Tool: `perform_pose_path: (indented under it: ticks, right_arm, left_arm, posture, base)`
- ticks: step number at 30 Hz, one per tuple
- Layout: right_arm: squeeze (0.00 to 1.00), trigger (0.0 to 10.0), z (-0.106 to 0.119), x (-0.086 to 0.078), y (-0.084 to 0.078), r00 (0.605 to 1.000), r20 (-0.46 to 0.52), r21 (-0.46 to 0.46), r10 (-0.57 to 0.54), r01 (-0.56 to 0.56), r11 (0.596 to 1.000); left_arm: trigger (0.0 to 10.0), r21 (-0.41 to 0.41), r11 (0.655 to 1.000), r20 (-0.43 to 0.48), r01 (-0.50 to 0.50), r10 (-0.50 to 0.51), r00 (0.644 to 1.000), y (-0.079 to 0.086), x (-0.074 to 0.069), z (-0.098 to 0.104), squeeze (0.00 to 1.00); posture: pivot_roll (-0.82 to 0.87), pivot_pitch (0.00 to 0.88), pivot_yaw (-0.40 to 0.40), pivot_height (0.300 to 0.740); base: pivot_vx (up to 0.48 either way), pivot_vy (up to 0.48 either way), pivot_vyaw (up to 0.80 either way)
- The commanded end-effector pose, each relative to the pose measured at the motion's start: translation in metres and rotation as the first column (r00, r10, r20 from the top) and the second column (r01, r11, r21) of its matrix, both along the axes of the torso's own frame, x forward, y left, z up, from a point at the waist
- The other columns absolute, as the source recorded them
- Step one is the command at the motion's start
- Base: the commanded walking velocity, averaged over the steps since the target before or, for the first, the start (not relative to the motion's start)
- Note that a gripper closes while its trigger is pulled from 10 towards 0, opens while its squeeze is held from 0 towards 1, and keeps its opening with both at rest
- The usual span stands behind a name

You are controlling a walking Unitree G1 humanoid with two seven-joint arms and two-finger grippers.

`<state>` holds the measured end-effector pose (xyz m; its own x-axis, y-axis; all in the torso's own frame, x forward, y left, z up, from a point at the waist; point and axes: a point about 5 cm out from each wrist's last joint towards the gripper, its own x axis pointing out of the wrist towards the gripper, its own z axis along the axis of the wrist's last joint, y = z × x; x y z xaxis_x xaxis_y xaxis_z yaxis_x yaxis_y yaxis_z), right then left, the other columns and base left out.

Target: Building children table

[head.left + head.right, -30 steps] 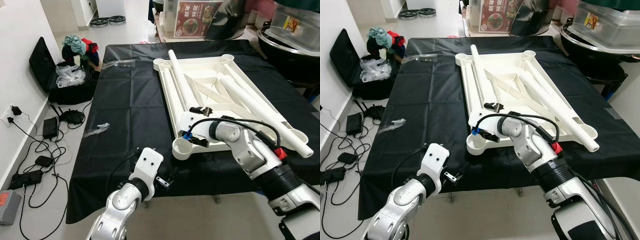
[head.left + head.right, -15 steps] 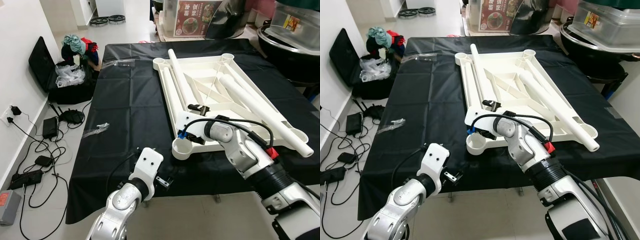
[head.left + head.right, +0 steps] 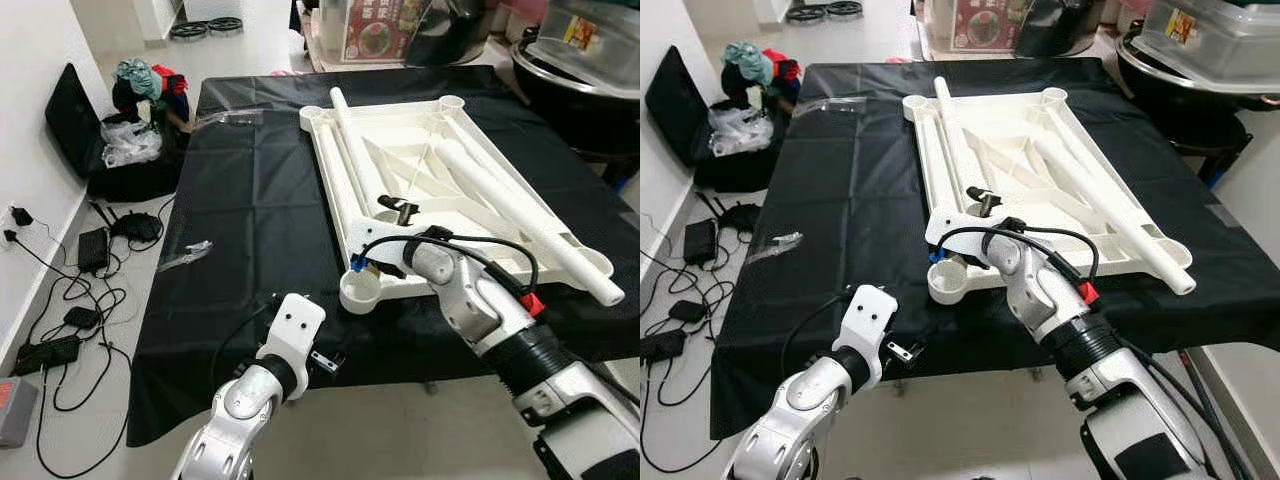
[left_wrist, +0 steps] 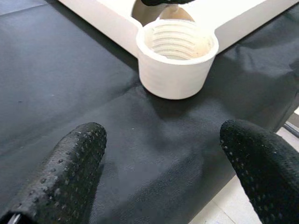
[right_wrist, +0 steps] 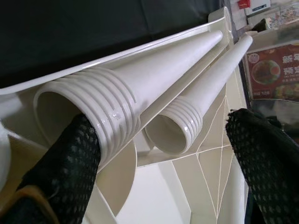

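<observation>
Left arm (image 3: pixel 245 400): silver, bent up from six o'clock, forearm aimed toward twelve to one o'clock. Left gripper (image 4: pixel 163 154): two black fingers spread wide apart, gripping nothing, tips low over the surface in the left wrist view.

Right arm (image 3: pixel 500 320): enters from five o'clock, reaches toward ten o'clock, elbow raised, black cable looped over the wrist. Right gripper (image 5: pixel 168 140): fingers (image 5: pixel 74 158) parted wide in the right wrist view; one textured pad lies against a ribbed end, the other stands well off.

A home: tiled floor (image 3: pixel 250 30), clothes pile (image 3: pixel 140 80), charger cables (image 3: pixel 60 320).
</observation>
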<state>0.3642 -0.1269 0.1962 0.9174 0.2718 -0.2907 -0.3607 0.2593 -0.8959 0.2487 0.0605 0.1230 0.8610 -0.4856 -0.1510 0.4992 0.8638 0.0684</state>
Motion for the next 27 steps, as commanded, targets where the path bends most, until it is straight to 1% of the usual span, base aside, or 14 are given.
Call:
perform_pose_path:
  ticks: [1,2,4,10,11,16,19,25,27]
  right_arm:
    - [0.0,10.0,0.006,0.002,0.001,0.997,0.071,0.017,-0.03,0.029,0.999]
    - [0.0,10.0,0.006,0.002,0.002,0.994,0.098,0.023,-0.038,0.035,0.999]
    - [0.0,10.0,0.006,0.002,0.004,0.992,0.116,0.027,-0.043,0.041,0.999]
    - [0.0,10.0,0.002,-0.001,0.009,0.989,0.145,0.036,-0.044,0.039,0.999]
    - [0.0,10.0,0.001,-0.001,0.012,0.986,0.163,0.05,-0.045,0.038,0.998]
    - [0.0,10.0,0.001,-0.001,0.015,0.981,0.186,0.07,-0.049,0.036,0.997]
    - [0.0,10.0,0.012,0.002,0.023,0.966,0.25,0.11,-0.066,0.04,0.993]
    - [0.0,10.0,0.015,0.004,0.024,0.959,0.274,0.118,-0.074,0.043,0.992]
    - [0.0,10.0,0.013,0.005,0.025,0.961,0.267,0.12,-0.072,0.041,0.992]
  left_arm:
    - [10.0,-0.006,1.0,-0.011,-0.003,0.003,1.0,-0.001,-0.003,0.0,0.0]
    - [10.0,-0.006,1.0,-0.011,-0.003,0.003,1.0,-0.001,-0.003,0.0,0.0]
    - [10.0,-0.006,1.0,-0.012,-0.004,0.004,1.0,-0.001,-0.003,0.0,0.0]
    - [10.0,-0.006,1.0,-0.016,-0.005,0.004,1.0,-0.001,-0.003,-0.001,0.0]
    - [10.0,-0.006,1.0,-0.018,-0.005,0.004,1.0,-0.001,-0.004,-0.001,0.0]
    - [10.0,-0.006,1.0,-0.022,-0.004,0.004,1.0,-0.001,-0.005,-0.003,0.0]
    - [10.0,-0.005,1.0,-0.026,-0.012,0.012,1.0,-0.001,-0.005,-0.004,0.0]
    - [10.0,-0.005,1.0,-0.027,-0.013,0.013,1.0,-0.001,-0.005,-0.004,0.0]
    - [10.0,-0.005,1.0,-0.028,-0.011,0.01,1.0,-0.001,-0.005,-0.003,0.0]
  posture:
    - [0.1,0.146,-0.032,0.74]
    - [0.1,0.147,-0.03,0.74]
    - [0.1,0.147,-0.03,0.74]
    - [0.1,0.139,-0.033,0.74]
    - [0.1,0.129,-0.036,0.74]
    - [0.1,0.125,-0.042,0.74]
    - [0.1,0.123,-0.042,0.74]
    - [0.1,0.124,-0.042,0.74]
    - [0.1,0.126,-0.042,0.74]
  base:
    - [0.0,0.0,0.0]
    - [0.0,0.0,0.0]
    - [0.0,0.0,0.0]
    - [0.0,0.0,0.0]
    - [0.0,0.0,0.0]
    - [0.0,0.0,0.0]
    - [0.0,0.0,0.0]
    - [0.0,0.0,0.0]
    - [0.0,0.0,0.0]
